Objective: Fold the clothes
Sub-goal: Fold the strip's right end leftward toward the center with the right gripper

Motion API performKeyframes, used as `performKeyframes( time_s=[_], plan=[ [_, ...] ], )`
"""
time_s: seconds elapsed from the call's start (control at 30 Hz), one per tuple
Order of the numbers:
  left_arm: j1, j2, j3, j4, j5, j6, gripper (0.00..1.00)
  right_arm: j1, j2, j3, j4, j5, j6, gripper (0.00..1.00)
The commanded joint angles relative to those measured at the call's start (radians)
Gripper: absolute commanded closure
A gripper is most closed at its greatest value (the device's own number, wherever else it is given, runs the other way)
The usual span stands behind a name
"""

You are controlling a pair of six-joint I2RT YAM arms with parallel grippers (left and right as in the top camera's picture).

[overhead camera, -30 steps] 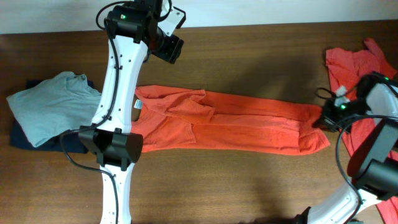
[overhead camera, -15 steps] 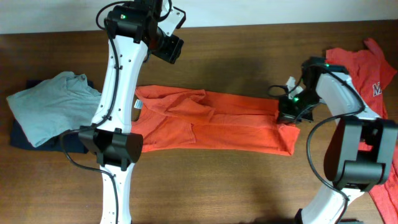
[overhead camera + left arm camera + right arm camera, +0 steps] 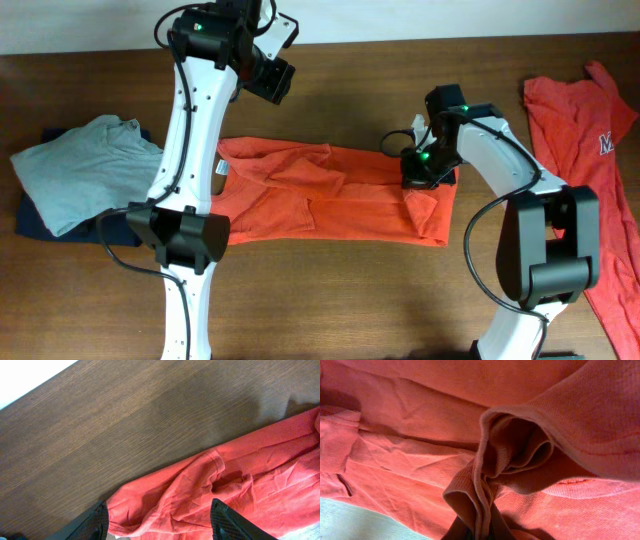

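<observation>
The orange-red heathered short-sleeve T-shirt (image 3: pixel 330 195) is pinched at its hem end by the right gripper (image 3: pixel 418 172). The jaws are clamped on a bunched fold of the knit, which rises between them in the right wrist view (image 3: pixel 475 532). Within the last second this arm has carried that end from the far right of the brown wooden counter (image 3: pixel 400 290) in toward the middle. The garment, which lay as a long narrow strip, is now clearly shorter, with its lower part doubled back over the body. This looks like the halving fold under way. The cloth is not yet laid flat or let go, and the turned-over corner sits a little rumpled.

The left gripper (image 3: pixel 159 520) hangs with its jaws apart and empty over the collar end.

A second orange-red T-shirt (image 3: pixel 585 110) with white lettering waits unfolded at the right edge. A pale grey-green shirt (image 3: pixel 80 175) lies on a dark navy garment (image 3: pixel 30 225) at the left.
</observation>
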Motion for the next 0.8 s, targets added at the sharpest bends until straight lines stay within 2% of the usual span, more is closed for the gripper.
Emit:
performKeyframes(
  time_s=[0.0,0.1,0.3,0.47,0.57,0.67,0.7,0.77],
  plan=[
    [0.003,-0.005,0.015,-0.004,-0.004,-0.01,0.35,0.027,-0.027,0.013,0.017,0.004,0.036,0.92],
    [0.003,-0.005,0.015,-0.005,-0.004,-0.01,0.35,0.041,-0.027,0.013,0.004,0.004,0.035,0.89],
    [0.003,-0.005,0.015,-0.005,-0.004,-0.01,0.35,0.046,-0.027,0.013,-0.037,-0.054,0.023,0.96],
    [0.003,-0.005,0.015,-0.005,-0.004,-0.01,0.35,0.046,-0.027,0.013,-0.038,-0.064,0.024,0.95],
    [0.003,-0.005,0.015,-0.004,-0.004,-0.01,0.35,0.046,-0.027,0.013,-0.039,-0.104,0.022,0.81],
    [0.003,-0.005,0.015,-0.004,-0.004,-0.01,0.35,0.045,-0.027,0.013,-0.045,-0.264,-0.131,0.65],
    [0.003,-0.005,0.015,-0.004,-0.004,-0.01,0.35,0.044,-0.029,0.013,-0.062,-0.309,-0.209,0.66],
    [0.003,-0.005,0.015,-0.004,-0.004,-0.01,0.35,0.044,-0.032,0.013,-0.087,-0.311,-0.268,0.66]
  ],
)
